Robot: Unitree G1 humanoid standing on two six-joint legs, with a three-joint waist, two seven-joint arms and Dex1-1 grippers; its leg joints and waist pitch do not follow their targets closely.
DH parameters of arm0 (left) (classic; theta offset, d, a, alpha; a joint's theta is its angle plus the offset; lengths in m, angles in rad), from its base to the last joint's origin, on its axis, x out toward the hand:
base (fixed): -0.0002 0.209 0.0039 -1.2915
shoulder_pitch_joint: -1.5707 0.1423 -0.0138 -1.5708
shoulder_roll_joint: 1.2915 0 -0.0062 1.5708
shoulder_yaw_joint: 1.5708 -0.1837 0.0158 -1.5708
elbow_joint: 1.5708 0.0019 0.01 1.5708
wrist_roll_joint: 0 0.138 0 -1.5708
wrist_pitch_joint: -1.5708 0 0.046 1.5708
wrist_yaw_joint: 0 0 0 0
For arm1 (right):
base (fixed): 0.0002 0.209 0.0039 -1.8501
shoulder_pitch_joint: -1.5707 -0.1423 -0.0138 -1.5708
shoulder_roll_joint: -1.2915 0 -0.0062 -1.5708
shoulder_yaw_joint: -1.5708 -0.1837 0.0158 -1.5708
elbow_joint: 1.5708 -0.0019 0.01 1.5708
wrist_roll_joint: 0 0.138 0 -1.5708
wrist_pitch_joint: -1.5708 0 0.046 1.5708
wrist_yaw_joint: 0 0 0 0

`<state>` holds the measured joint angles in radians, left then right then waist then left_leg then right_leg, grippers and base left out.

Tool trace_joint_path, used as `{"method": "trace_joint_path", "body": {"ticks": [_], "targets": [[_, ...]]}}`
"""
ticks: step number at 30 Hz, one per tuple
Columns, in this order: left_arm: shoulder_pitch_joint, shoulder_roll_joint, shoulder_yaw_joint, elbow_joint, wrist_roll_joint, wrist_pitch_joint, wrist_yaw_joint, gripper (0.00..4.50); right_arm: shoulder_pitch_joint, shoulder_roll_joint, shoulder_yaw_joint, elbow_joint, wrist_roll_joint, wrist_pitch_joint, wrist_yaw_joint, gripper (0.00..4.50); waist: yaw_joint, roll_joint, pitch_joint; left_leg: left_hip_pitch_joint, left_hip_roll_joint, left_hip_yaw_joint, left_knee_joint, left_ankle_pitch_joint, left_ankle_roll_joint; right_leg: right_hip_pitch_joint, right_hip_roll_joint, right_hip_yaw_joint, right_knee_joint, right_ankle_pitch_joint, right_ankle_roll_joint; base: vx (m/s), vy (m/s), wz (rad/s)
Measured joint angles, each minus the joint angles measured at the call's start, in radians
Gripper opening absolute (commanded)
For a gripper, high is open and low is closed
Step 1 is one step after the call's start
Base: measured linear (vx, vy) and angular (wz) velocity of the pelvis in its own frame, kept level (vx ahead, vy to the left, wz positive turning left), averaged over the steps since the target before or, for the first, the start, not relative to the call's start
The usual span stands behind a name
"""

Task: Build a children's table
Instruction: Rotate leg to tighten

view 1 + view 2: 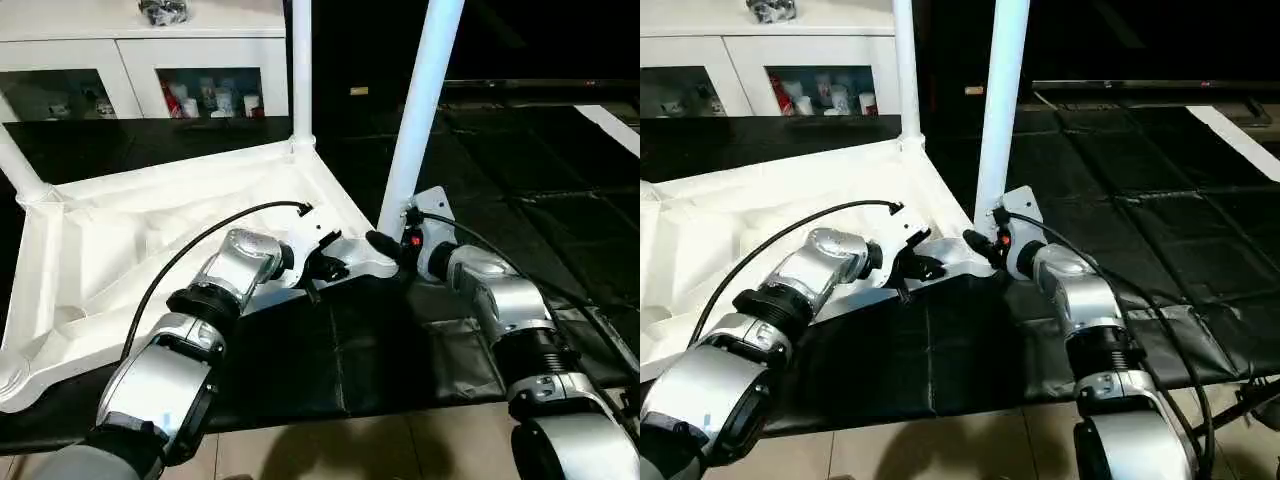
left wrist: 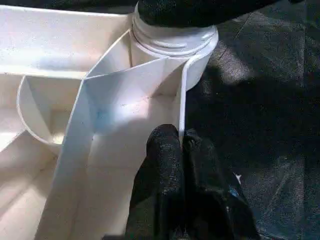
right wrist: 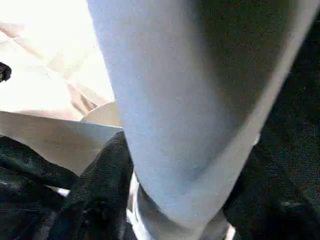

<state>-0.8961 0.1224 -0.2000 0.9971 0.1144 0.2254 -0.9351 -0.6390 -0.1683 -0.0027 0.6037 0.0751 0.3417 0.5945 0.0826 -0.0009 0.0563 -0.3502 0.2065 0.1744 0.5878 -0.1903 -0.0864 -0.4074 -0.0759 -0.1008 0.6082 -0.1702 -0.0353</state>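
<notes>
The table top [image 1: 150, 240] lies upside down on the dark floor mat [image 1: 400, 350], ribs up. Two legs already stand in far corners. A third leg [image 1: 420, 110] stands in the near corner socket [image 2: 175, 40], and the right gripper [image 1: 392, 247] hugs it low down, a finger on each side. The left gripper [image 2: 177, 165] has its fingers closed on the rim, one on each side, beside that socket. The leg leans a bit (it may not be all the way in). If the gripper twists or pulls sideways, the leg could jam crooked or pop out. The top could also slide if the left gripper lets go of it.
</notes>
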Motion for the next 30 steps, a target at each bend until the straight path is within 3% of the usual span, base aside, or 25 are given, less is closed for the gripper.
{"method": "trace_joint_path", "body": {"ticks": [9, 13, 17, 26, 30], "targets": [[0.001, 0.011, -0.008, -0.001, 0.002, -0.019, -0.033, 0.00, 0.021, 0.006, 0.002, -0.013, -0.003, -0.031, 0.037, 3.81, 0.000, 0.000, 0.000, 0.000, 0.000, 0.000, -0.001, 0.000, 0.001, 0.000, 0.000, 0.000, -0.001, -0.001, 0.000, 0.000, 0.000, 0.00], [0.018, 0.047, -0.034, -0.010, 0.005, -0.092, -0.129, 0.00, 0.065, -0.044, 0.020, -0.056, 0.029, -0.049, 0.193, 4.26, 0.006, 0.000, 0.000, -0.001, 0.000, 0.000, -0.002, 0.001, 0.005, 0.000, 0.000, 0.000, -0.002, -0.001, 0.001, 0.000, 0.000, 0.00], [0.025, 0.077, -0.054, -0.012, 0.004, -0.134, -0.225, 0.00, 0.105, -0.107, 0.054, -0.106, 0.063, -0.049, 0.345, 4.43, 0.015, 0.000, 0.000, -0.001, 0.000, 0.000, -0.001, 0.001, 0.005, 0.000, 0.000, 0.000, -0.002, -0.001, 0.000, 0.000, 0.000, 0.00], [0.044, 0.144, -0.115, -0.046, -0.002, -0.237, -0.469, 0.00, 0.130, -0.256, 0.143, -0.178, 0.130, -0.021, 0.721, 4.43, 0.059, 0.000, 0.000, 0.000, 0.000, -0.001, 0.002, -0.001, 0.003, 0.000, 0.000, -0.001, -0.001, -0.001, 0.000, 0.000, 0.000, 0.00], [0.061, 0.158, -0.127, -0.076, -0.004, -0.250, -0.538, 0.00, 0.129, -0.279, 0.169, -0.178, 0.149, -0.021, 0.818, 4.07, 0.069, 0.000, 0.000, -0.001, 0.000, -0.002, 0.003, -0.001, 0.003, 0.000, -0.001, -0.001, -0.001, -0.001, 0.000, 0.000, 0.000, 0.00]]}}
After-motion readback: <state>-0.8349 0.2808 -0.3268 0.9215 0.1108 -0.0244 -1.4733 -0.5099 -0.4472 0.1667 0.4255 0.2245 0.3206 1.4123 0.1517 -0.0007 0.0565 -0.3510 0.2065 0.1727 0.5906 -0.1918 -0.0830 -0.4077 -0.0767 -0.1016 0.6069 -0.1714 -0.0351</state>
